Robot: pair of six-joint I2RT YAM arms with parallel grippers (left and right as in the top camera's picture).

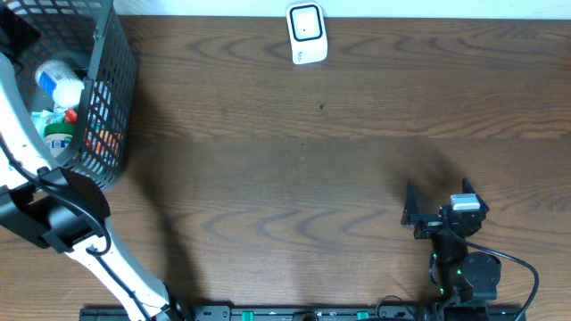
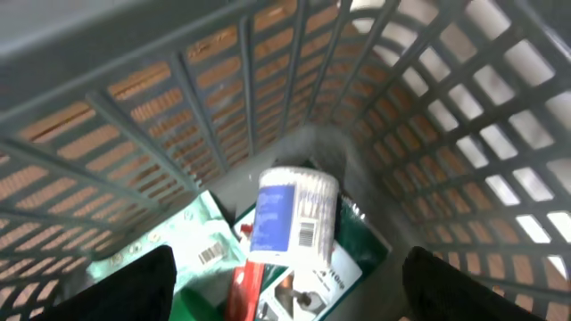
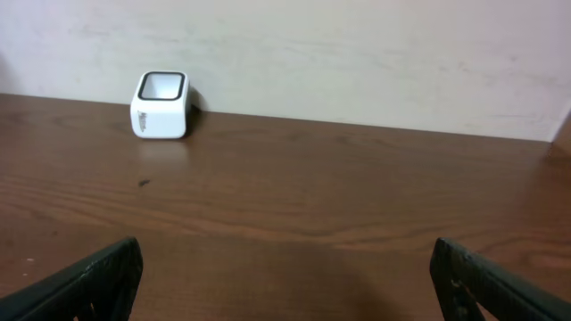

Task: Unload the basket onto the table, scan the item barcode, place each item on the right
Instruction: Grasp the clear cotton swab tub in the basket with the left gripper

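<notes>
Reaching down inside the black mesh basket [image 1: 109,107], the left gripper [image 2: 287,260] hangs with its two fingers spread wide and nothing between them. Only their dark tips show, at the bottom corners of the wrist view. Straight below the gap, near the basket's floor, lies the likeliest item to scan: a white cylindrical tub [image 2: 294,218] with a blue label. It rests on its side on a dark green packet [image 2: 361,259], with a red tube or cap [image 2: 245,285] just beside it. The tub's long axis runs away from the wrist camera, roughly square to the line between the fingers. I judge from this that the jaws could close across its width with little turning of the wrist. The tub is not yet touched.

A barcode [image 2: 308,234] faces up on the tub's label, beside blue print too small to read. A second barcode sits on a pale green packet [image 2: 210,250] just beyond the red piece. White lettering on the dark green packet is cut off and illegible, and no brand can be made out.

The right gripper [image 3: 285,254], also wide and empty, sits well apart from the basket, to its right and nearer the robot. The white scanner [image 1: 306,34], with its black-rimmed window, stands to the right of the basket at the far edge of the table [image 1: 268,160]. The left arm is plainly the one to lift and carry.
</notes>
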